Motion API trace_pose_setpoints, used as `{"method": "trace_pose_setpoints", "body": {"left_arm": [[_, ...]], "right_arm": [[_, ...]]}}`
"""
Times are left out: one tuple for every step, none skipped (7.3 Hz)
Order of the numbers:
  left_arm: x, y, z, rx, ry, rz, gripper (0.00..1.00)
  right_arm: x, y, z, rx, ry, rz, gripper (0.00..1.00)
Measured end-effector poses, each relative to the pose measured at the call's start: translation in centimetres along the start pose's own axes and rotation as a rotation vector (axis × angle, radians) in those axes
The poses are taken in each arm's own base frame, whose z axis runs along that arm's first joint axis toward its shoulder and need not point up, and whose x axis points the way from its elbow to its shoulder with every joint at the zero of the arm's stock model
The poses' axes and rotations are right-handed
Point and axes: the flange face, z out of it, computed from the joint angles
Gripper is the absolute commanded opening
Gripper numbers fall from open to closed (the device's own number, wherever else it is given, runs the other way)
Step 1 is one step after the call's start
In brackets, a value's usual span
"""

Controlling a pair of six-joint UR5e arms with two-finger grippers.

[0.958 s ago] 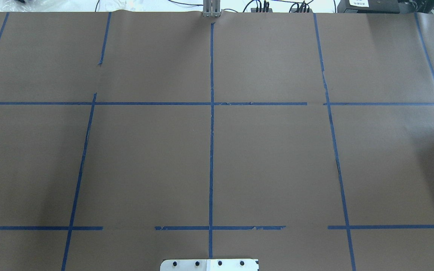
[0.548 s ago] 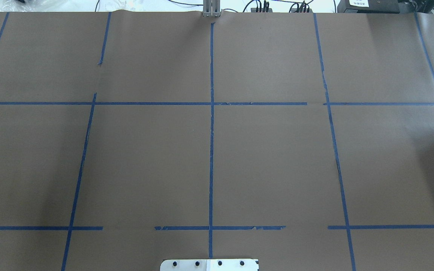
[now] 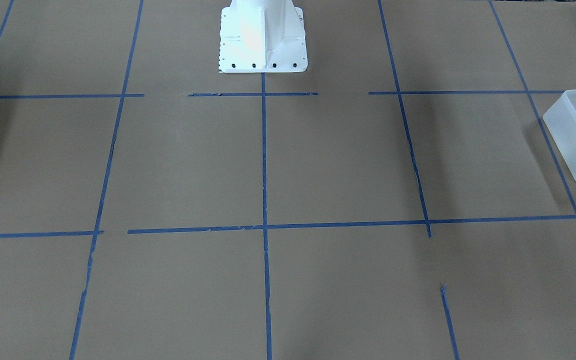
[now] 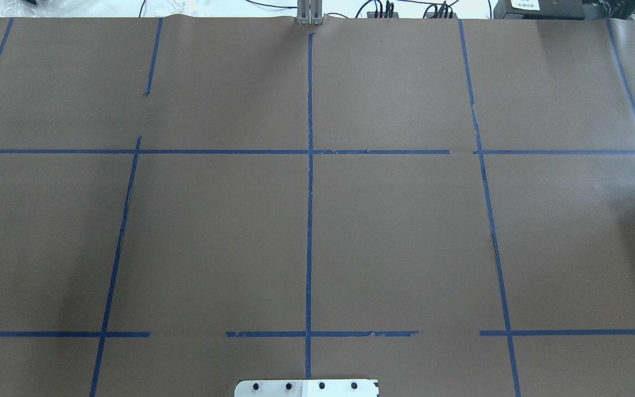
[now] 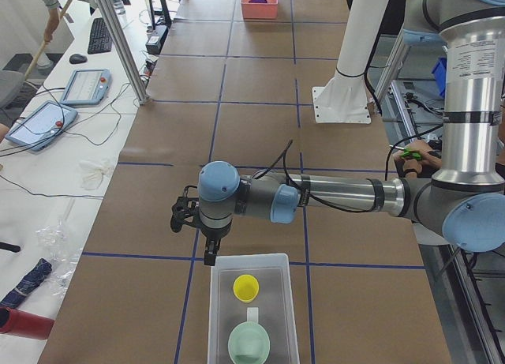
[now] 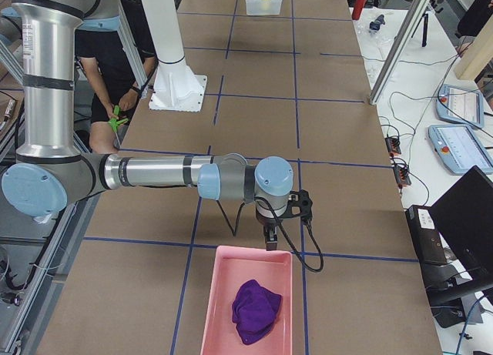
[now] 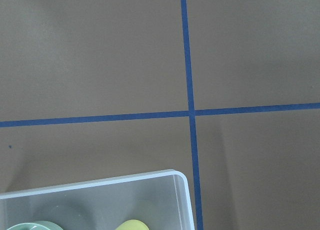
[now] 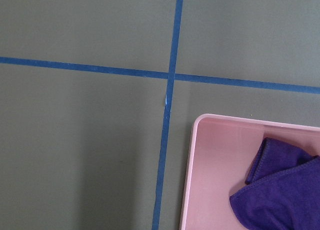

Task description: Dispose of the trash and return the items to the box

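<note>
While the left end effector (image 5: 209, 257) hangs fingers-down at the short end wall of the frosted translucent white rectangular plastic bin (image 5: 215, 317), the small yellow tapered plastic cup (image 5: 245, 287) sits inside that bin, near the end effector, lower down and a touch toward the robot's side. The cup's upright, mouth up, long axis vertical, with a mint green bowl (image 5: 248, 344) just beside it. The right end effector (image 6: 269, 239) hovers at the end of a pink rectangular tray (image 6: 212, 309) holding a purple cloth (image 6: 256, 310). How far either end effector is parted, I can't tell.
</note>
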Motion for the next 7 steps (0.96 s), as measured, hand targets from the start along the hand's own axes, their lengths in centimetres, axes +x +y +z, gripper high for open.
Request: {"method": "trace_pose_setpoints", "body": {"left_arm": [[0.01,0.00,-0.01,0.000,0.000,0.000,1.00],[0.01,0.00,-0.01,0.000,0.000,0.000,1.00],[0.01,0.00,-0.01,0.000,0.000,0.000,1.00],[0.01,0.00,-0.01,0.000,0.000,0.000,1.00],[0.02,0.00,-0.01,0.000,0.001,0.000,1.00],[0.01,0.01,0.00,-0.001,0.001,0.000,1.00],[-0.02,0.01,0.02,-0.001,0.001,-0.001,1.00]], "right_arm": [[0.10,-0.09,0.10,0.005,-0.001,0.015,1.00],[-0.07,-0.18,-0.06,0.011,-0.001,0.037,1.00],[-0.22,-0.24,-0.21,0.015,-0.002,0.054,1.00],[-0.37,-0.38,-0.33,0.018,-0.002,0.061,1.00],[-0.50,-0.58,-0.45,0.021,-0.002,0.062,1.00],[-0.61,-0.74,-0.56,0.023,-0.001,0.061,1.00],[-0.66,-0.82,-0.60,0.025,-0.001,0.066,1.00]]}}
